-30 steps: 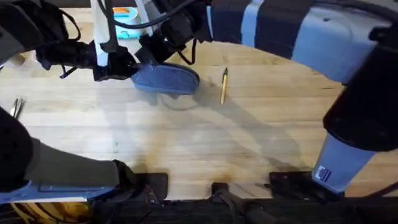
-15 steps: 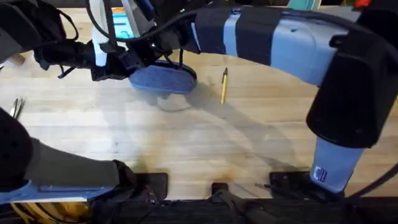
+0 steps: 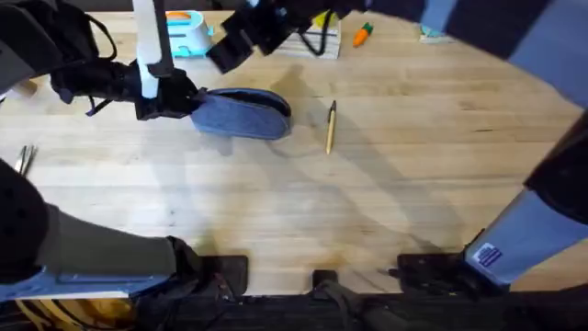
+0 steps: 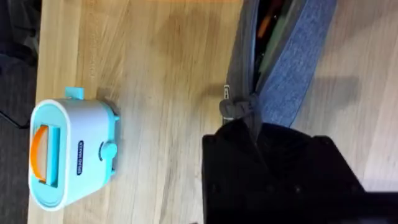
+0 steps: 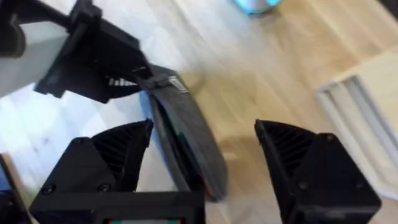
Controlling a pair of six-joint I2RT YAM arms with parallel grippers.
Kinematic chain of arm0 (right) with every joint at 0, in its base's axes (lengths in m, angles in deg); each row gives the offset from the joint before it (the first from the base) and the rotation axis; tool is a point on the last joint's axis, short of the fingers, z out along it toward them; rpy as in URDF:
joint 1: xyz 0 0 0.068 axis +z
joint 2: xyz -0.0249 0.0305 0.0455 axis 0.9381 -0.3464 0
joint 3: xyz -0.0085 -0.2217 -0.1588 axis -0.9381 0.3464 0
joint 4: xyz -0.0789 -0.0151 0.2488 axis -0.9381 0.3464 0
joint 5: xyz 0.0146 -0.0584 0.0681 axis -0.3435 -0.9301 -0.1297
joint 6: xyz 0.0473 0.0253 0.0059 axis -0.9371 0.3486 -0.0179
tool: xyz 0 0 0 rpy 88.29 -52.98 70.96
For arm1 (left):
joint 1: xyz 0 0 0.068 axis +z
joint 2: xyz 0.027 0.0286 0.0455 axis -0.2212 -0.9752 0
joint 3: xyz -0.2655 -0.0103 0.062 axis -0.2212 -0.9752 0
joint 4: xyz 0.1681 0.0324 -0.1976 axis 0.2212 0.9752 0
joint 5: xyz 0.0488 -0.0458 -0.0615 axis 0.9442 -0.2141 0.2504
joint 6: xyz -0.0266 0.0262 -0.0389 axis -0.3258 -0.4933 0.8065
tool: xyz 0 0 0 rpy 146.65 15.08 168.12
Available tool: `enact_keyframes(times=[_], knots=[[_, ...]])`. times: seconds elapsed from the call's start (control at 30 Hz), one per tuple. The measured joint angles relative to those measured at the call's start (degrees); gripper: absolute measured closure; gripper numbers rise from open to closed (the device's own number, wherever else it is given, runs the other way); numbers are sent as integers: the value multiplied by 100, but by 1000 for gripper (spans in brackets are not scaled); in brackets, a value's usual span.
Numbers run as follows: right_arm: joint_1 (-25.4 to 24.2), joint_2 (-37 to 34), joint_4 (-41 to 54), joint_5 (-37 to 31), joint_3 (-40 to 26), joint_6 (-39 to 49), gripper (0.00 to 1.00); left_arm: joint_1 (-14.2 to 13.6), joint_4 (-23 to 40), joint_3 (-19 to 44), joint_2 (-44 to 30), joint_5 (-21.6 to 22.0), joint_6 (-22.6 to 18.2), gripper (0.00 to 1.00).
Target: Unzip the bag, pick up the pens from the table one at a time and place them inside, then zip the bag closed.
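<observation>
On the far left, the left gripper (image 3: 188, 99) is clamped on the end of the bag (image 3: 243, 114), which sits on the table (image 3: 367, 202) with its zipper open and pens (image 4: 266, 28) inside. A yellow pen (image 3: 331, 126) lies just right of the bag. The right gripper (image 5: 202, 158) hangs above with jaws spread wide, holding nothing.

Grey-blue bag (image 3: 241, 114), yellow-tan dark-tipped pen (image 3: 331, 127), teal toaster (image 4: 71, 153) with orange slot, pale wooden table (image 3: 367, 211).
</observation>
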Motion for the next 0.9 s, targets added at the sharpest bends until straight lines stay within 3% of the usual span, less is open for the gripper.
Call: enact_keyframes(times=[0.23,0.27,0.43,0.47,0.9], knots=[[-479,385,436,-79,-20,233,4,0,0,0,0,0,0,959],[-493,409,470,-79,-20,250,4,0,-5,0,0,-6,-26,895],[-496,437,502,-79,-20,293,5,-65,20,0,0,-248,-35,136],[-496,437,509,-79,-20,300,4,-81,24,0,0,-276,-19,41],[-364,437,591,-79,-20,310,27,-90,123,0,7,-205,-24,7]])
